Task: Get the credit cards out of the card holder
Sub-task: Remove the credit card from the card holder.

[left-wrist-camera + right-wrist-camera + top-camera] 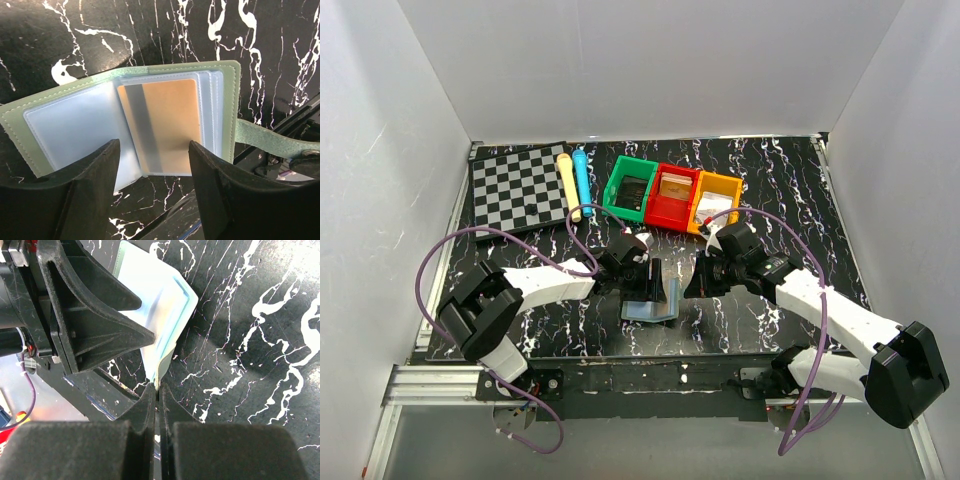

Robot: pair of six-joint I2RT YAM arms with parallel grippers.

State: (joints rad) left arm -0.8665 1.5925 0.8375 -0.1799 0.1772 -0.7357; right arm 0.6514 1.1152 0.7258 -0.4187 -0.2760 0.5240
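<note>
bins (667, 214) behind holder (645, 310), tabletop (800, 190) free far R

Surface: black marble-patterned table top (800, 200) with white veins, walled in white on three sides.
Far left corner: flat grey-and-black checkered square board (517, 188), lying flat.
Beside the board's right edge: cream cylindrical stick (568, 185) and light blue cylindrical stick (582, 175), side by side and pointing towards the back wall.
Far middle: green plastic bin (614, 190), red plastic bin (665, 216) and orange plastic bin (720, 178), touching in one row.
Near middle: pale blue two-panel card holder (648, 308), opened; whether it rests on the table cannot be told.
</note>
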